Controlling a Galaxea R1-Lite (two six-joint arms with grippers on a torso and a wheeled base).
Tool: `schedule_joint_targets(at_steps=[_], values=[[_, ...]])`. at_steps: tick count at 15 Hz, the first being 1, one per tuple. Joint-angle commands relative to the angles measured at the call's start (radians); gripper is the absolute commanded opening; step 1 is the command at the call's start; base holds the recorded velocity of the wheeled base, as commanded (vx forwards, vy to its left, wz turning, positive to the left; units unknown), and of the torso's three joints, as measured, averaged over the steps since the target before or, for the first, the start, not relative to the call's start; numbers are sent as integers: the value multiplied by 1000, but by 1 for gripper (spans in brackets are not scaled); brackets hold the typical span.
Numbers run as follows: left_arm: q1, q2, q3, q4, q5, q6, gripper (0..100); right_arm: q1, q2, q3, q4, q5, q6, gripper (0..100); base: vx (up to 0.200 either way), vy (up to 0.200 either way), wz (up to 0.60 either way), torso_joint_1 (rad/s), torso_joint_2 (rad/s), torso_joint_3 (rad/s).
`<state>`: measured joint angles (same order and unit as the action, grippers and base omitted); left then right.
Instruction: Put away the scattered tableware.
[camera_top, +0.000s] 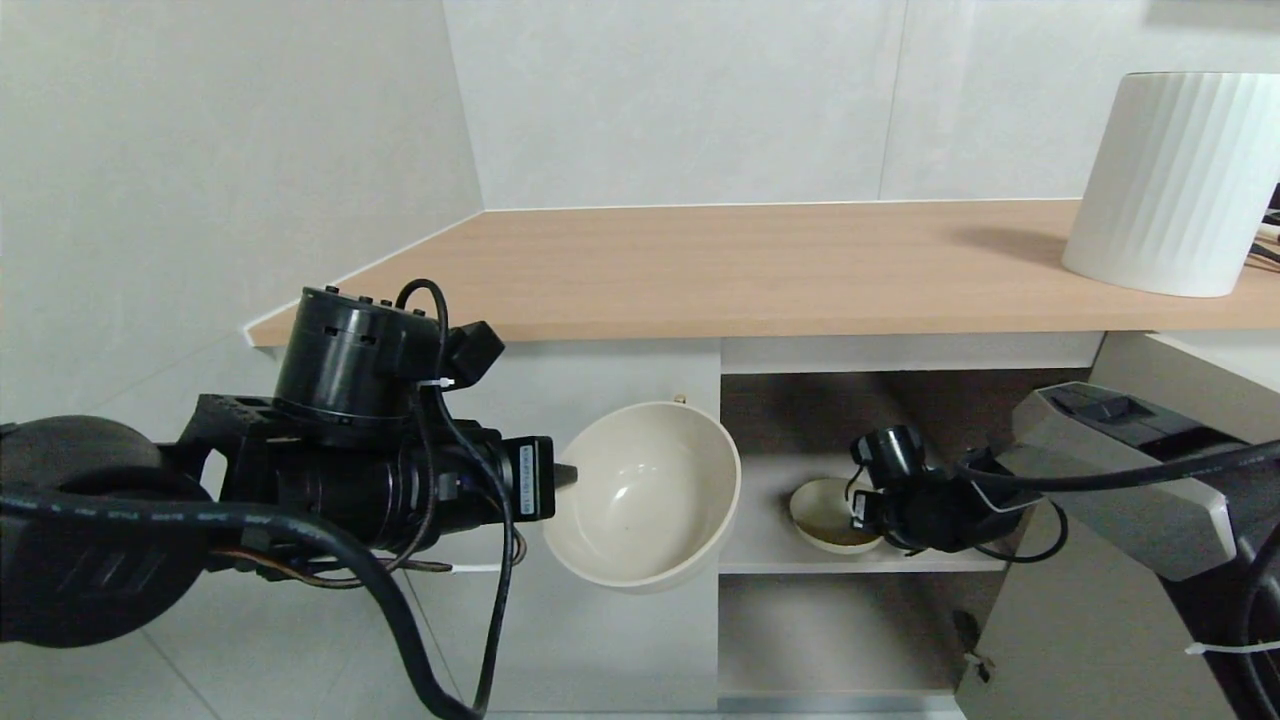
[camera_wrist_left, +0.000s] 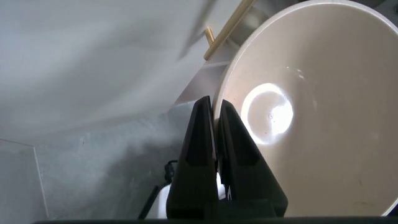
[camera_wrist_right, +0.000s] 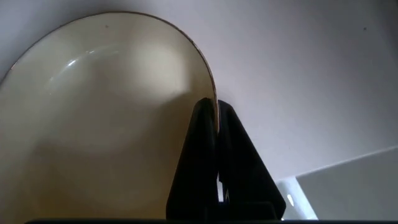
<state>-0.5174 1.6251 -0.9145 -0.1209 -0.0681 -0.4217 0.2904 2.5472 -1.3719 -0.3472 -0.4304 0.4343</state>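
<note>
My left gripper (camera_top: 566, 473) clamps the rim of the white bowl (camera_top: 650, 490), holding it tilted in front of the open cabinet (camera_top: 900, 400). My right gripper (camera_top: 868, 518) pinches the rim of the cream dish (camera_top: 822, 510) low over the shelf (camera_top: 765, 552), probably to set it there.

the large bowl (camera_top: 645, 495) hung before the cabinet door (camera_top: 600, 645), left of the small dish (camera_top: 825, 515) on the shelf (camera_top: 760, 552) under the countertop (camera_top: 750, 265).
</note>
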Motion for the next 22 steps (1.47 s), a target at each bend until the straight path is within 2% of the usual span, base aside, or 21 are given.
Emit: schedule_joint_targets(at_steps=[1,5,6,10,12,14,15,16,17,19,22], values=[[-1,6,0,0,1,0,0,-7,24,-22,1,-8,1,0,0,0,0,0,0,0],[-1,9,-1,0,1,0,0,-11,21,-29,1,-11,11,0,0,0,0,0,0,0],[-1,9,-1,0,1,0,0,-11,19,-29,2,-11,11,100,0,0,0,0,0,0],[-9,27,-4,0,2,0,0,-10,-55,8,7,-4,29,100,0,0,0,0,0,0],[-21,55,-14,0,4,0,0,7,-174,99,10,44,27,100,0,0,0,0,0,0],[-50,99,-17,0,14,1,0,61,-358,243,13,214,18,100,0,0,0,0,0,0],[-70,128,-27,6,39,1,0,92,-452,304,13,283,1,100,0,0,0,0,0,0],[-78,142,-30,7,54,1,0,104,-489,327,16,306,-9,100,0,0,0,0,0,0],[-101,183,-44,32,102,4,0,147,-598,375,47,332,-35,100,0,0,0,0,0,0],[-128,222,-67,98,123,15,0,217,-708,404,117,354,-37,100,0,0,0,0,0,0],[-156,257,-72,110,128,17,0,309,-789,441,154,392,-42,100,0,0,0,0,0,0]])
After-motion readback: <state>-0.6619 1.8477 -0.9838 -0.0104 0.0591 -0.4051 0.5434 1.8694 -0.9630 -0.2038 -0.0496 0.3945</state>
